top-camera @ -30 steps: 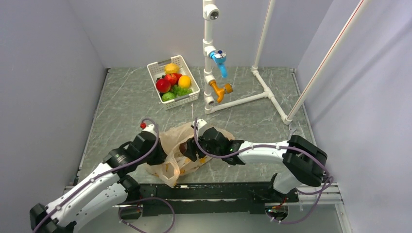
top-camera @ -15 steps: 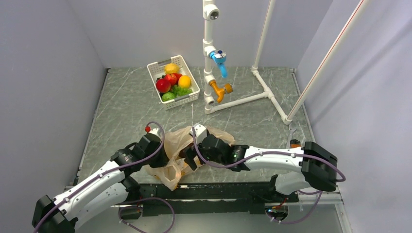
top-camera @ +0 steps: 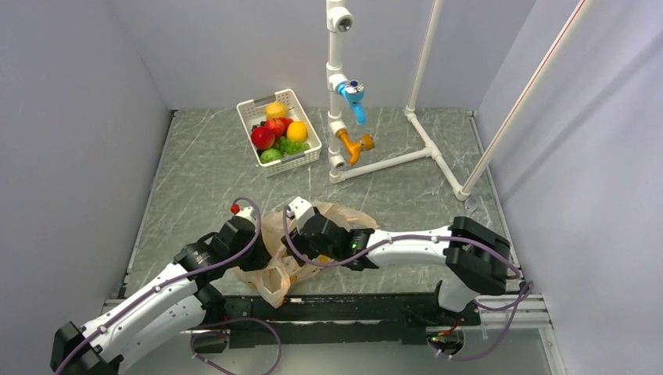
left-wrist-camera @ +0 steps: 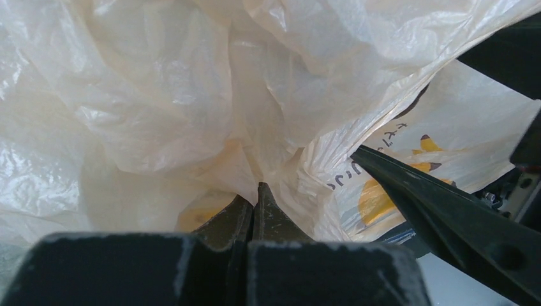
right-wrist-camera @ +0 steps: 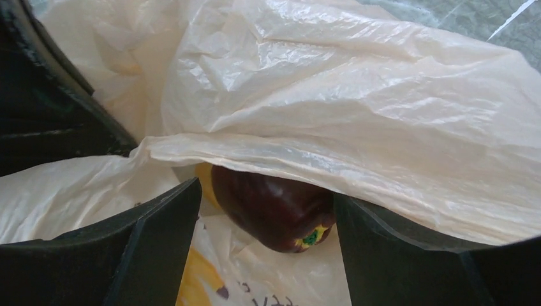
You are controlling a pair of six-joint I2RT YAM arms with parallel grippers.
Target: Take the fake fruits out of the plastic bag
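The peach plastic bag lies crumpled at the table's near edge. My left gripper is shut on a fold of the bag, its tips pinched together. My right gripper is open inside the bag's mouth. Its fingers stand on either side of the dark maroon fruit, which lies under a flap of the bag. The gripper has not closed on the fruit. The red apple, green grape bunch and round green fruit lie in the white basket.
The basket stands at the back left and also holds a yellow lemon and an orange fruit. A white pipe frame with blue and orange taps stands behind the bag. A grey wall runs along each side.
My right gripper has turned a little and opened wider in the bag's mouth. My left gripper has stayed shut on the bag, shifting slightly.
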